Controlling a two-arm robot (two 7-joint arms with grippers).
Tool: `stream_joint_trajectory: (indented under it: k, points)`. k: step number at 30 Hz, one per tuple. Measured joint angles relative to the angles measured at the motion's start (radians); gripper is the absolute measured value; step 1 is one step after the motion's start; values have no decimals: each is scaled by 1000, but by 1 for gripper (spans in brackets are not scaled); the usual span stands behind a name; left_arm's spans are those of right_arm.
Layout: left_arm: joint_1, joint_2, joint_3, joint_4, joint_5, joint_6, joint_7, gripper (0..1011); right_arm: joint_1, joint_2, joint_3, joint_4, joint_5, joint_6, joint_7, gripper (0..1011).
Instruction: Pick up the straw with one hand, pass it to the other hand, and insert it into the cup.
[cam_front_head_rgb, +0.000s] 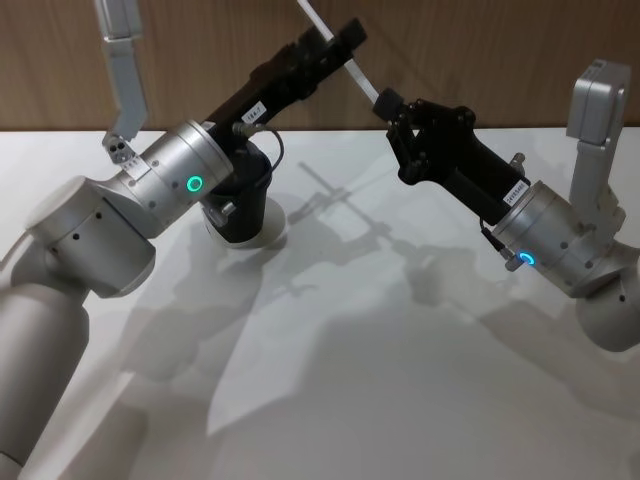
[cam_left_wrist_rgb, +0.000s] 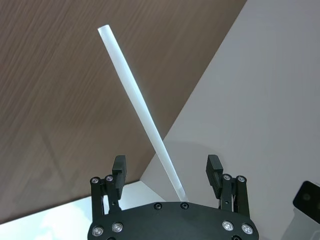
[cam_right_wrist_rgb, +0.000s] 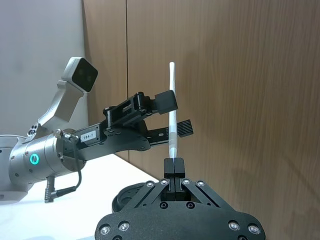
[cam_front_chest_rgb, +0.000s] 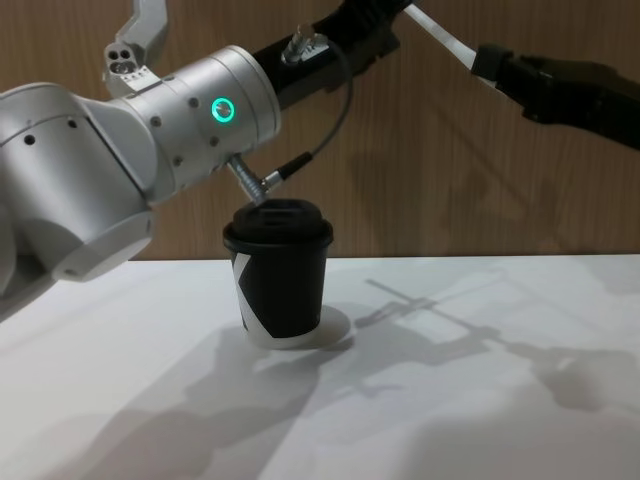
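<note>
Right claw pinching straw end, left claw spread around it.

Left arm hides part of the cup; straw runs off-frame.

Robot lab or demo room: two silver-jointed machine arms, the left arm with a lit green ring and the right arm, reach over a plain white table set against a brown wood-panelled wall. A pale wall adjoins the panelling. A dark cable loops from the left arm above a black lidded cup. The furnishings are those of a test bench, not a home.
</note>
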Motion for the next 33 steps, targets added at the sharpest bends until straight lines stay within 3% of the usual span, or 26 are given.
stream_joint_trajectory:
  k: [4, 8, 20, 26, 33]
  points:
    - [-8, -4, 4, 10, -1, -3, 0, 1001, 0, 0, 0, 0, 0, 0, 0, 2]
    - [-15, -7, 9, 19, -2, -8, 1, 932, 0, 0, 0, 0, 0, 0, 0, 2]
    - [-25, -11, 22, 29, -1, -26, 14, 585, 0, 0, 0, 0, 0, 0, 0, 1]
    - [-26, -10, 28, 28, 1, -32, 31, 335, 0, 0, 0, 0, 0, 0, 0, 2]
    - [-26, -9, 36, 24, 9, -39, 52, 167, 0, 0, 0, 0, -1, 0, 0, 2]
